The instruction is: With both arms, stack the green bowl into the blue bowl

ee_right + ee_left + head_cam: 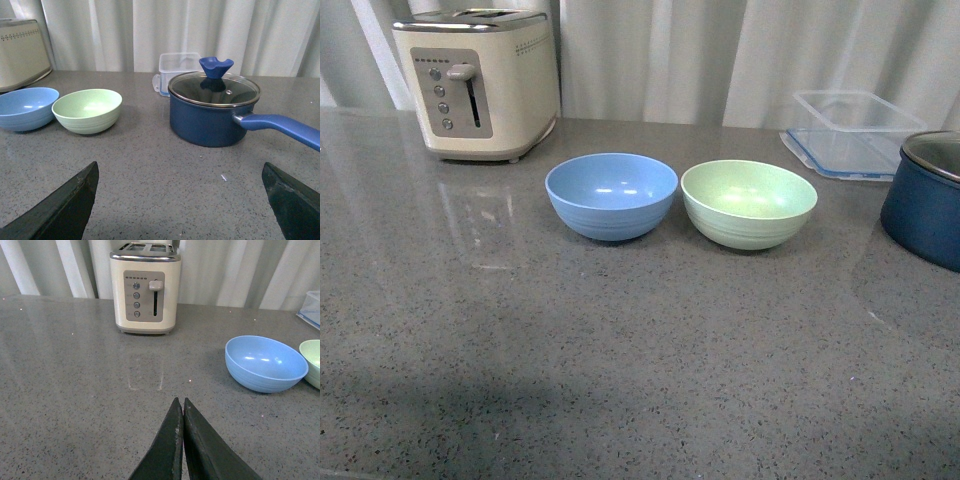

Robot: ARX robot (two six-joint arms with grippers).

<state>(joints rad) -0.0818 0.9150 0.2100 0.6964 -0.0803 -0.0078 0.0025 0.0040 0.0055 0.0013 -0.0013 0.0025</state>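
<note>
The green bowl (749, 203) stands upright and empty on the grey counter, just right of the blue bowl (611, 195), nearly touching it. Neither arm shows in the front view. In the left wrist view my left gripper (180, 401) is shut and empty, low over the counter, short of the blue bowl (265, 363); the green bowl's edge (312, 361) shows beside it. In the right wrist view my right gripper (180, 167) is open wide and empty, well short of the green bowl (88, 110) and blue bowl (26, 108).
A cream toaster (480, 82) stands at the back left. A clear plastic container (850, 133) sits at the back right. A dark navy pot with a glass lid (214, 107) and long blue handle stands right of the green bowl, also at the front view's right edge (926, 200).
</note>
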